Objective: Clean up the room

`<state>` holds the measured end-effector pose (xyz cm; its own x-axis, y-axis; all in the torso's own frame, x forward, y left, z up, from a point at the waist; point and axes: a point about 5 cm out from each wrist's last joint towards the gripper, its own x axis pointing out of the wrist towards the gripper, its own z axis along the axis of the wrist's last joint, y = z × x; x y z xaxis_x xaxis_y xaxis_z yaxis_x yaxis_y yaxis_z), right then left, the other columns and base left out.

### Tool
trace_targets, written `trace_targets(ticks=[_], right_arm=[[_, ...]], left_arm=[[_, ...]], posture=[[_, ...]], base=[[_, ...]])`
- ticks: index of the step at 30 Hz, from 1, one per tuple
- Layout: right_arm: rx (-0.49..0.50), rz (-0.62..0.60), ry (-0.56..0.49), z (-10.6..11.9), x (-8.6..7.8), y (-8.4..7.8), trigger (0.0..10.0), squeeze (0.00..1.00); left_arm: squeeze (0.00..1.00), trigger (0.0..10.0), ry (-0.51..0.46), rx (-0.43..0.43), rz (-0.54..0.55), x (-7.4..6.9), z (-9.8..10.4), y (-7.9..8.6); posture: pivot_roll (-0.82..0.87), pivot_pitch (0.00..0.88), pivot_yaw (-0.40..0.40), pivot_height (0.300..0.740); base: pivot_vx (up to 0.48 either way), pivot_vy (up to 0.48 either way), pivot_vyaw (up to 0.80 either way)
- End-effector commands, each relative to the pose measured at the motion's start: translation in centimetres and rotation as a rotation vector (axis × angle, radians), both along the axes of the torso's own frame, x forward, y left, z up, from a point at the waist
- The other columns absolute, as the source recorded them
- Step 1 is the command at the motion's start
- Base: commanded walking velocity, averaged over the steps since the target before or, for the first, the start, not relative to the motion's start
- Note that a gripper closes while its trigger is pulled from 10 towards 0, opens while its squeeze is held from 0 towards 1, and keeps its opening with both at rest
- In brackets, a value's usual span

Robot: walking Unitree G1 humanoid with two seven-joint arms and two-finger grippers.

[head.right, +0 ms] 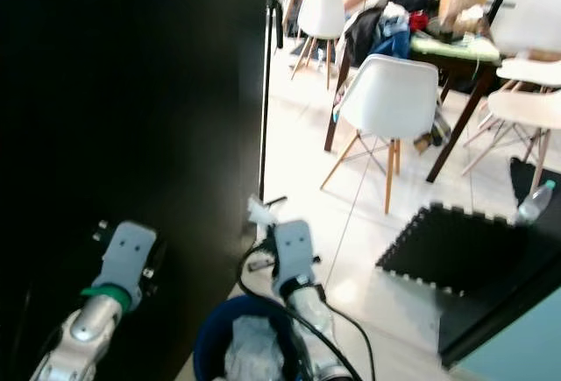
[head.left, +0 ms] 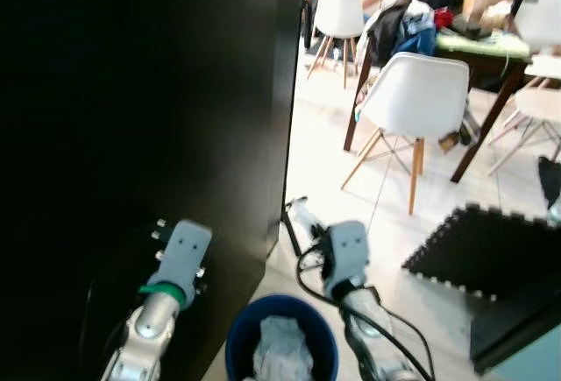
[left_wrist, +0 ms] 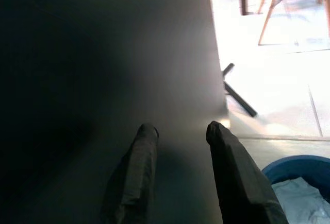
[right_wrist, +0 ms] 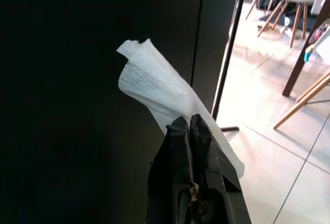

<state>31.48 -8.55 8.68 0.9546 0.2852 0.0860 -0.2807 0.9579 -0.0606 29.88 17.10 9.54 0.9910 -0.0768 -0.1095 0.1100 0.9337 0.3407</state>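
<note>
We saw the right gripper [right_wrist: 192, 126] with jaws pinched tight on a white tissue [right_wrist: 154, 87], held up beside the black panel [head.left: 140, 109], just above the blue bin [head.left: 280, 342]. Left gripper [left_wrist: 180, 134] had jaws apart, empty, facing that panel. No legible writing. The head views added white chairs [head.left: 416, 96] and a dark foam mat [head.left: 491, 254].
</note>
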Motion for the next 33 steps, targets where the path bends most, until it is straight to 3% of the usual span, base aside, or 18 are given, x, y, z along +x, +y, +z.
trace_targets(ticks=[1, 6, 7, 8, 10, 12, 17, 23, 26, 27, 33], right_arm=[[-0.054, -0.017, 0.049, -1.0, -0.1, -0.9, 10.0, 0.00], [-0.154, 0.010, 0.115, -2.2, -0.1, -0.8, 10.0, 0.00], [-0.208, 0.039, 0.190, -3.4, -0.3, -0.7, 10.0, 0.00], [-0.208, 0.039, 0.190, -3.4, -0.3, -0.7, 10.0, 0.00], [-0.243, 0.114, 0.321, -5.4, -0.9, -0.4, 10.0, 0.00], [-0.243, 0.114, 0.321, -5.4, -0.9, -0.4, 10.0, 0.00], [-0.219, 0.198, 0.445, -6.9, -1.5, 0.4, 10.0, 0.00], [-0.242, 0.232, 0.576, -8.3, -2.1, 0.9, 10.0, 0.00], [-0.267, 0.235, 0.594, -8.6, -2.2, 1.0, 10.0, 0.00], [-0.280, 0.217, 0.586, -8.7, -2.3, 1.0, 10.0, 0.00], [-0.265, 0.170, 0.532, -8.4, -2.0, 1.0, 10.0, 0.00]], left_arm=[[0.00, 10.0, 0.104, -0.019, -0.093, -0.9, -1.6, -0.8], [0.00, 10.0, 0.196, -0.015, -0.200, -1.8, -2.6, -1.3], [0.00, 10.0, 0.244, -0.017, -0.278, -2.5, -3.0, -1.6], [0.00, 10.0, 0.244, -0.017, -0.278, -2.5, -3.0, -1.6], [0.00, 10.0, 0.328, 0.004, -0.396, -3.9, -3.9, -1.8], [0.00, 10.0, 0.328, 0.004, -0.396, -3.9, -3.9, -1.8], [0.00, 10.0, 0.400, 0.038, -0.418, -5.1, -4.8, -1.0], [0.00, 10.0, 0.446, 0.011, -0.427, -6.2, -4.5, -0.2], [0.00, 10.0, 0.452, -0.006, -0.444, -6.6, -4.0, 0.0], [0.00, 10.0, 0.454, -0.025, -0.467, -7.3, -3.3, 0.2], [0.00, 10.0, 0.453, -0.045, -0.493, -8.5, -2.2, 0.4]], posture=[[-0.03, 0.015, 0.072, 0.740], [-0.03, 0.014, 0.073, 0.740], [-0.03, 0.014, 0.074, 0.740], [-0.03, 0.014, 0.074, 0.740], [-0.01, 0.022, 0.075, 0.740], [-0.01, 0.022, 0.075, 0.740], [0.01, 0.040, 0.075, 0.740], [0.04, 0.079, 0.081, 0.740], [0.06, 0.112, 0.086, 0.740], [0.09, 0.145, 0.092, 0.740], [0.11, 0.161, 0.094, 0.740]], base=[[0.000, 0.000, 0.00], [0.000, 0.000, 0.00], [0.000, 0.000, 0.00], [0.000, 0.000, 0.00], [0.000, 0.000, 0.00], [0.000, 0.000, 0.00], [0.000, 0.000, 0.00], [0.000, 0.000, 0.00], [0.000, 0.000, 0.00], [0.000, 0.000, 0.00], [0.000, 0.000, 0.00]])
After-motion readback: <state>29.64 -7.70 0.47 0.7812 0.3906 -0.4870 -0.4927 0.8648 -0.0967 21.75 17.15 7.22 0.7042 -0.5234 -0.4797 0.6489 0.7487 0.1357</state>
